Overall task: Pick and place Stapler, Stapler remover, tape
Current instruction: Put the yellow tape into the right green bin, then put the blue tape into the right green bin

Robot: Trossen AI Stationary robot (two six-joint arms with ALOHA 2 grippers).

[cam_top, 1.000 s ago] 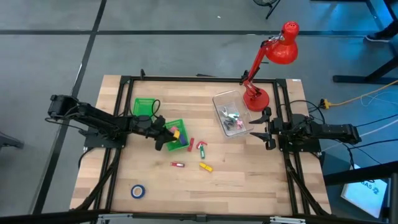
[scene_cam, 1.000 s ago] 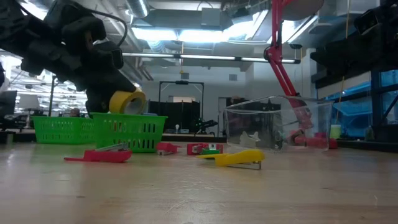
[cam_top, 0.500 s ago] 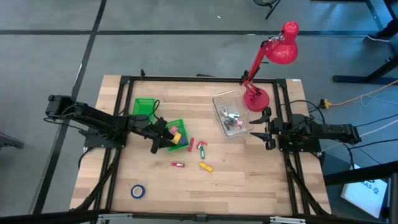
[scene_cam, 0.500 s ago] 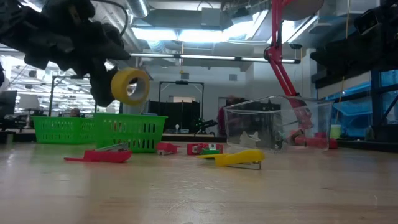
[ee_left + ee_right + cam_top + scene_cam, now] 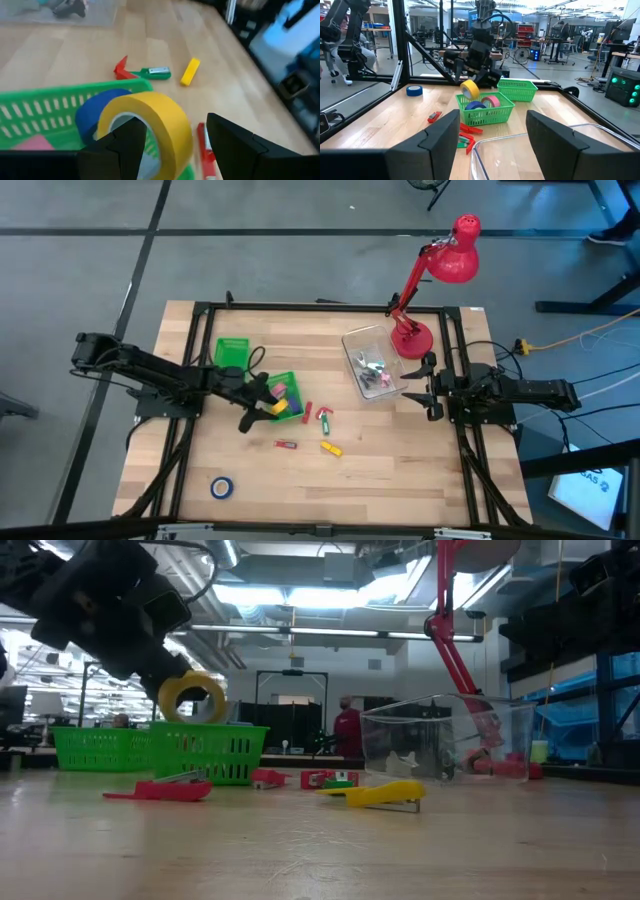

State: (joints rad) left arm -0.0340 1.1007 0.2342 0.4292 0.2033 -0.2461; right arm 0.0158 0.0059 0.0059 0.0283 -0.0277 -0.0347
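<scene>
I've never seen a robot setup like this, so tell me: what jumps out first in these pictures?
Probably the yellow tape roll, held up by the left end effector just over a green basket that already holds a pink roll and a blue roll. Next, the tall red desk lamp at the table's far right corner, beside a clear bin. The right end effector waits at the right edge.
</scene>
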